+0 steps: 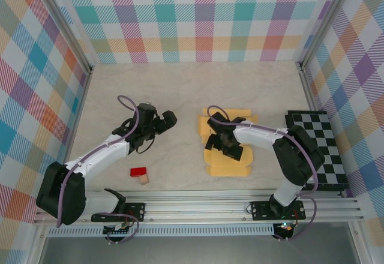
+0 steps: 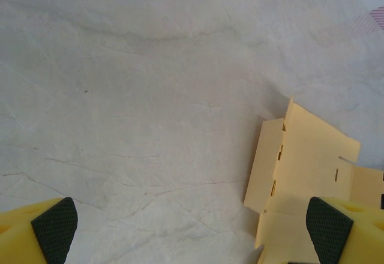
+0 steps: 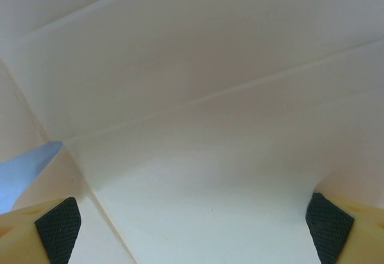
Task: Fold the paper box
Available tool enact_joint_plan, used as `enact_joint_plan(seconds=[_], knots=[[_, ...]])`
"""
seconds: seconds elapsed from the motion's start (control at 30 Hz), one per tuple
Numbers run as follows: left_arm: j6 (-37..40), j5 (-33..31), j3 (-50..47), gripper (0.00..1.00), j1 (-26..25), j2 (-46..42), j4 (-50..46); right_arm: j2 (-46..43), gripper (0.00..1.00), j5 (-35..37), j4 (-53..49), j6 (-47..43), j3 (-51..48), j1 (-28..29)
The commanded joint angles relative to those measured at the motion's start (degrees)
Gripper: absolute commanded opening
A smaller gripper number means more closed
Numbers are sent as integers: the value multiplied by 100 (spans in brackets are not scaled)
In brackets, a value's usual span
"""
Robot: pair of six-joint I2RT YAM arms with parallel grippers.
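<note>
The pale yellow-orange die-cut card sheet of the paper box (image 1: 231,165) is spread on the marble-patterned desk (image 1: 180,84) near its middle. The right end effector (image 1: 225,146) is lowered close over its creased panels with its fingers (image 3: 57,228) released and nothing clamped, apparently so that a panel can be pressed down along a fold line. The left end effector (image 1: 163,120) is held released over bare desk just beside the sheet's left flaps, judged to be placed there so that a flap can be lifted.

Paper box (image 2: 306,168) on pale table (image 2: 120,96)
</note>
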Motion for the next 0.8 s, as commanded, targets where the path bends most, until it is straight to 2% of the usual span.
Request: enact_joint_plan(seconds=[0.0, 0.07, 0.2, 0.27, 0.37, 0.43, 0.53, 0.63, 0.77], knots=[[88, 162, 314, 100, -110, 227, -304, -600, 100, 214, -40, -355, 131, 12], [173, 223, 419, 100, -136, 392, -361, -927, 100, 484, 137, -1596, 360, -109], [283, 371, 642, 100, -199, 766, -367, -1220, 100, 1067, 263, -4713, 1125, -640], [335, 470, 815, 99, -264, 986, -362, -1352, 100, 825, 471, -5578, 1321, -1078], [476, 596, 1239, 97, -459, 1430, -467, -1329, 100, 293, 480, -5730, 1775, -1790], [586, 631, 1564, 96, -612, 1766, -565, -1214, 100, 197, 395, -5703, 2029, -2052], [692, 721, 2048, 93, -791, 2286, -625, -1078, 99, 90, 429, -5807, 2170, -2183], [788, 784, 2384, 89, -859, 2757, -600, -1040, 93, -277, 508, -5921, 2136, -2253], [897, 980, 2599, 78, -859, 3324, -417, -1043, 93, -623, 611, -6015, 2038, -2282]])
